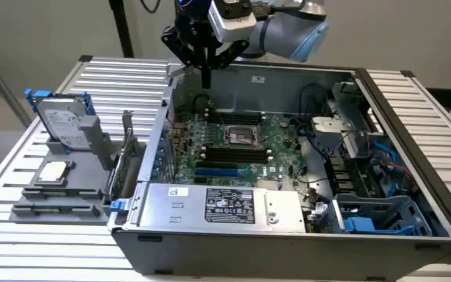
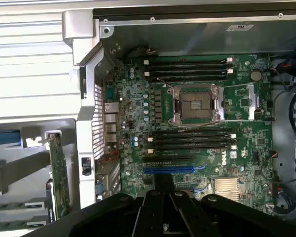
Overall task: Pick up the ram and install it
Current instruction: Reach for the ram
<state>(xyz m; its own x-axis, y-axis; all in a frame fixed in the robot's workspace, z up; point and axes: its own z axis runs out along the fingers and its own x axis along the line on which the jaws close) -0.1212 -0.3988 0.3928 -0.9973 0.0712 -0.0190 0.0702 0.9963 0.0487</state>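
hovering above the inside of the open case (image 1: 234, 252) on the counter (image 1: 37, 247), the gripper (image 1: 206, 84) is pinched narrow, nothing held; the ram's place cannot be told. pickup is judged pending: it must be opened first.

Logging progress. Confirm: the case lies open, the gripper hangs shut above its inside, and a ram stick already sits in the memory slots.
One thing is wrong: the memory slots are all bare black, with nothing seated in them, as the wrist view shows. The case lies open and the gripper hangs shut above its inside.
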